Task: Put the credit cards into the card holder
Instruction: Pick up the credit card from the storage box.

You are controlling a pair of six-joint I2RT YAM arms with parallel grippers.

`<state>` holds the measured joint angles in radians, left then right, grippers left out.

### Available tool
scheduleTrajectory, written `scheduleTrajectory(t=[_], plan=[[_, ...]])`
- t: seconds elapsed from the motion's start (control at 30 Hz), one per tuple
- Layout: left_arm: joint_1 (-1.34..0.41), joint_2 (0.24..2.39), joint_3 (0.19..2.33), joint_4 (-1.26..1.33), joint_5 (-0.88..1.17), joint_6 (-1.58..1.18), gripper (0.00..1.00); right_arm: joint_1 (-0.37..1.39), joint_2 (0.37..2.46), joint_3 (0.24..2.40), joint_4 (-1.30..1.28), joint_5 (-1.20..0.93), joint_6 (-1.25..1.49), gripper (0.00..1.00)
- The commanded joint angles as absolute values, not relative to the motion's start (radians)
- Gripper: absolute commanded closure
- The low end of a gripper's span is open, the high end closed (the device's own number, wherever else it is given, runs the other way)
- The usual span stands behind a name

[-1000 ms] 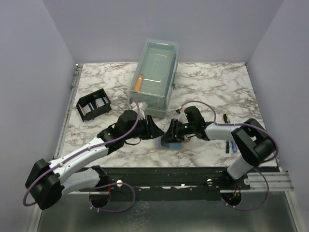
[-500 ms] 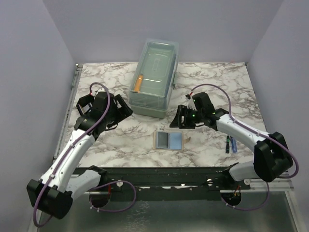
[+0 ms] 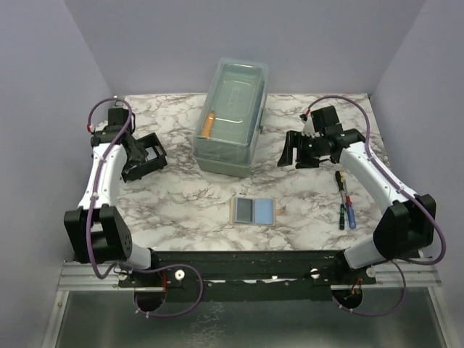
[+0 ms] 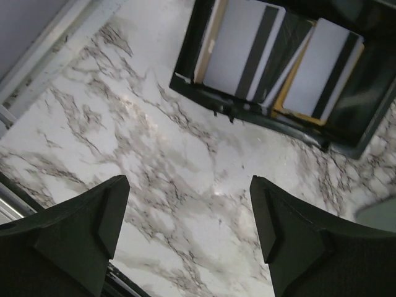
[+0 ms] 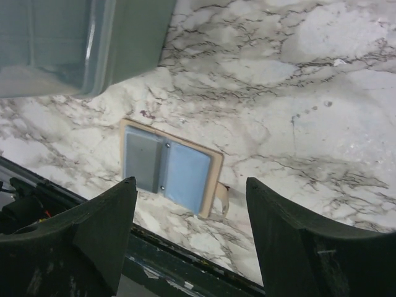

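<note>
Hands gape wide, empty: left hand [image 4: 189, 185] near black tray [image 4: 272, 120], right hand [image 5: 190, 185] aloft.

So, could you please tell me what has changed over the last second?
Both arms pulled away from the centre: the left gripper swung out to the black tray, the right gripper away to the right. Both are open and empty. The credit cards, tan card holder and clear box stayed put.

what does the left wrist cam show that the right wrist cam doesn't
Only left wrist: the black tray, with striped cards in it. Only right wrist: the open tan card holder, dark grey and light blue inside, plus part of the clear box. Both: the marble table, with the left gripper and right gripper each open and empty.
</note>
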<state>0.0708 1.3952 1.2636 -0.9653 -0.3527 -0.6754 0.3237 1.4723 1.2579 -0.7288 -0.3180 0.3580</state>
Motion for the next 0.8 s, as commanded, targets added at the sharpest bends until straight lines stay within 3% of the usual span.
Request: scheduleTrajectory(t=[0.0, 0.4, 0.63, 0.77], plan=[[0.168, 1.564, 1.394, -0.96, -0.375, -0.491, 0.14, 0.295, 1.521, 1.297, -0.881, -0.338, 0.265, 0.25], [0.213, 1.871, 1.595, -0.968, -0.411, -0.341, 0.16, 0.258, 1.593, 1.333, -0.887, -0.368, 0.256, 0.25], [0.236, 1.97, 1.65, -0.973, -0.378, -0.294, 0.33, 0.248, 1.586, 1.32, -0.89, -0.368, 0.258, 0.25], [0.237, 2.003, 1.674, -0.965, -0.372, -0.271, 0.36, 0.246, 1.592, 1.326, -0.89, -0.374, 0.258, 0.25]])
